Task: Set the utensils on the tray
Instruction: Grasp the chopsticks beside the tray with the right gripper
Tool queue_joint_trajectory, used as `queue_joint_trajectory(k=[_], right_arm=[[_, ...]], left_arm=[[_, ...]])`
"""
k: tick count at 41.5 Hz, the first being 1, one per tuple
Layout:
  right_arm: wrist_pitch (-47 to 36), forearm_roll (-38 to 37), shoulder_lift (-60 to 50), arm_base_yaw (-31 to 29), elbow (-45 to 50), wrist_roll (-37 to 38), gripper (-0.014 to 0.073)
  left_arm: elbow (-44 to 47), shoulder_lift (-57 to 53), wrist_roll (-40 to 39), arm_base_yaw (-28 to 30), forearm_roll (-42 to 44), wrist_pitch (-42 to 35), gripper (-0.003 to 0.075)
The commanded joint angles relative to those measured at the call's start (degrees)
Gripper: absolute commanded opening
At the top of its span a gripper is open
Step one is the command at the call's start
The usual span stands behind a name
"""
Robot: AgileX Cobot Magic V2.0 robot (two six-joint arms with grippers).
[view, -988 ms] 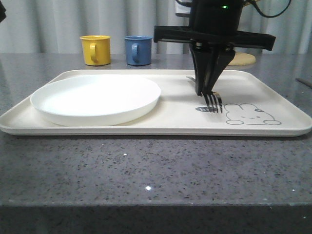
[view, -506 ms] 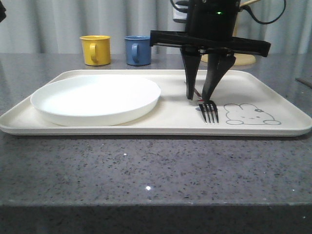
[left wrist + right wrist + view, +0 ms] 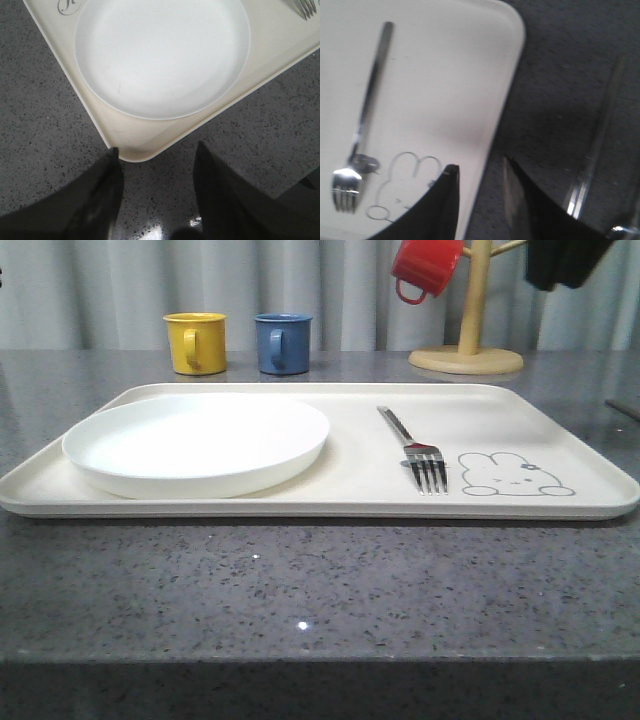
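Note:
The silver fork (image 3: 415, 445) lies flat on the cream tray (image 3: 350, 495), tines toward me, just left of the rabbit drawing (image 3: 512, 476). In the right wrist view the fork (image 3: 366, 112) lies free on the tray (image 3: 470, 75). My right gripper (image 3: 479, 166) hangs open and empty above the tray's right edge. A knife-like metal utensil (image 3: 597, 140) lies on the dark table beyond that edge, with another shiny utensil tip (image 3: 620, 231) beside it. My left gripper (image 3: 157, 148) is open and empty over the table at the tray's corner (image 3: 135, 150).
A round white plate (image 3: 197, 443) fills the tray's left half. Yellow mug (image 3: 196, 342) and blue mug (image 3: 282, 342) stand behind the tray. A wooden mug tree (image 3: 468, 350) holds a red mug (image 3: 425, 268). A dark part of the right arm (image 3: 565, 262) hangs at top right.
The right gripper opened, left the fork lying on the tray, then rose and pulled away to the upper right.

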Motion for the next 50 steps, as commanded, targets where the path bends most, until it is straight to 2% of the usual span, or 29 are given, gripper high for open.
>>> queue_joint_trajectory(k=[1,10,15,50], right_arm=[[5.6,0.7,-3.2,-5.4,0.8,-4.2,0.0257],[4.8,0.7,-1.9,-14.8,4.7,-6.1,0.0257],[5.3,0.9,-0.1,-17.2,5.4,-6.7,0.0257],[5.5,2.0,9.4,-17.4,5.4,-7.7,0.0257]], left_arm=[[-1.4,-0.9,-0.6,-0.5,0.4,-2.5,0.0314],[-1.4,-0.9,-0.6,-0.5,0.4,-2.9,0.0314],[-1.4,-0.9,-0.6,-0.5,0.4,-2.9,0.0314],[-1.4,-0.9,-0.6,-0.5,0.4,-3.0,0.0314]])
